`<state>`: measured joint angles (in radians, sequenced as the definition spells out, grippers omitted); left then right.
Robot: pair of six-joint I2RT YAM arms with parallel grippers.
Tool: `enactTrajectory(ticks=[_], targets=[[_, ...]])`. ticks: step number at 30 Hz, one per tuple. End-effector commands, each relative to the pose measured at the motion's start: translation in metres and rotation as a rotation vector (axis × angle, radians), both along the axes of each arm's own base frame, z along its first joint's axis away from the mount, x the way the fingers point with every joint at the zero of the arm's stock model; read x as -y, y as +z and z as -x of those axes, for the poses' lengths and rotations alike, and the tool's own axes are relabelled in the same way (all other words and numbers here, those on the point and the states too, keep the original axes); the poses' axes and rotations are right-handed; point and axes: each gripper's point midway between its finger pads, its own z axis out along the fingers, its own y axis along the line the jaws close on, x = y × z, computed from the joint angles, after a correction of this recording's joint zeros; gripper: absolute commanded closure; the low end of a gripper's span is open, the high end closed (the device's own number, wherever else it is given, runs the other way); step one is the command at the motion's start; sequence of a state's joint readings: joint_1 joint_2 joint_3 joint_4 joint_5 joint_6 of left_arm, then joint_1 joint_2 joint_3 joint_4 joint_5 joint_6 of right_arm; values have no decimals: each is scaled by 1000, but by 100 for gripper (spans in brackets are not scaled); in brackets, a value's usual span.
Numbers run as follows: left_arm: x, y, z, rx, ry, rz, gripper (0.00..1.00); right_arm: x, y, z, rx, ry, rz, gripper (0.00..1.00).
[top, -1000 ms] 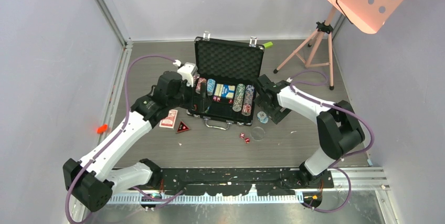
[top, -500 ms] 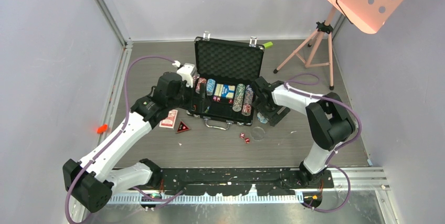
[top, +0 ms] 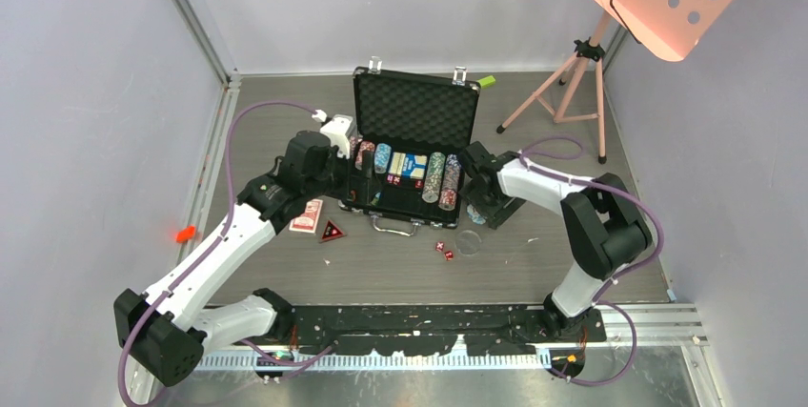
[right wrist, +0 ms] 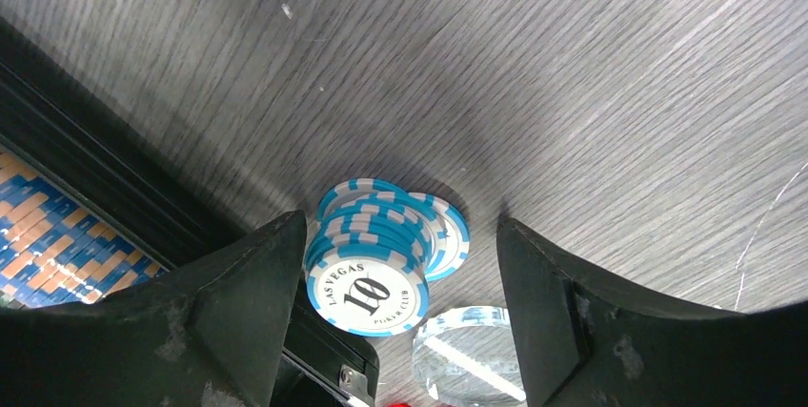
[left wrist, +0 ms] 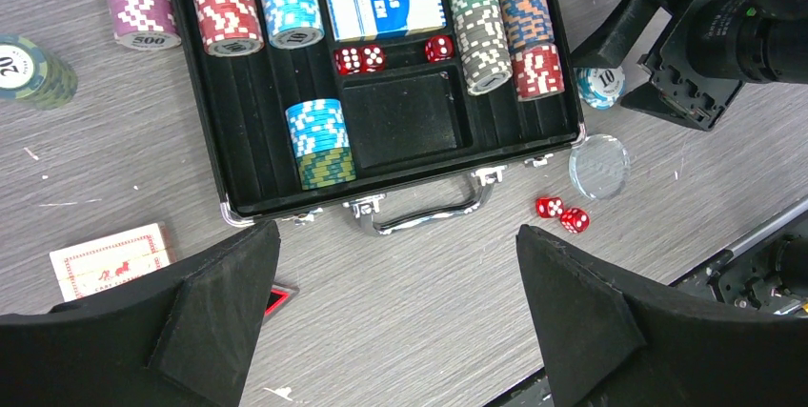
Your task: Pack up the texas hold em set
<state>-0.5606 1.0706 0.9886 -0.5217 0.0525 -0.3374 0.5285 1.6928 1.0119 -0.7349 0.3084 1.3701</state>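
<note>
The black briefcase (top: 414, 107) lies open in the middle, with several chip stacks, a blue card box and red dice in its tray (left wrist: 405, 116). My left gripper (top: 345, 161) hovers open and empty over the case's front-left; its midpoint in the wrist view (left wrist: 400, 331) is above bare table. My right gripper (top: 481, 205) is open, low at the case's right side, straddling a light-blue "10" chip stack (right wrist: 372, 269). Next to that stack lies the clear disc (right wrist: 467, 355). Two red dice (left wrist: 562, 214), the red-backed deck (left wrist: 110, 259) and the red triangle (top: 332, 232) lie on the table.
A purple chip stack (left wrist: 141, 2) and a green stack (left wrist: 33, 69) stand on the table left of the case. A pink tripod stand (top: 572, 83) and small green block (top: 487, 81) are behind. An orange object (top: 185, 234) lies far left.
My right gripper has moved down a little and now covers the light-blue chip stack. My left arm has barely moved.
</note>
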Motion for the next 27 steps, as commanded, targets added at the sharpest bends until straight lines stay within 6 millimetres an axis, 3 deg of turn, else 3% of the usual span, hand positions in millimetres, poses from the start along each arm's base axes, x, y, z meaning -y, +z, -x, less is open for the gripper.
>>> enactTrajectory(ticks=[1,10,16,20,27], targets=[[-2,9,-3,32,17,17,0,-19,-12,-9,65,-47,-112,23],[-2,9,-3,36,14,21,0,-25,-17,-10,62,-38,-141,29],[-2,11,-4,42,17,23,0,-26,-20,-10,14,-18,-110,18],[-4,13,-4,55,24,24,0,-24,-22,-10,-22,-13,-82,18],[-4,13,-4,55,22,20,0,-25,-27,-10,-29,-11,-78,26]])
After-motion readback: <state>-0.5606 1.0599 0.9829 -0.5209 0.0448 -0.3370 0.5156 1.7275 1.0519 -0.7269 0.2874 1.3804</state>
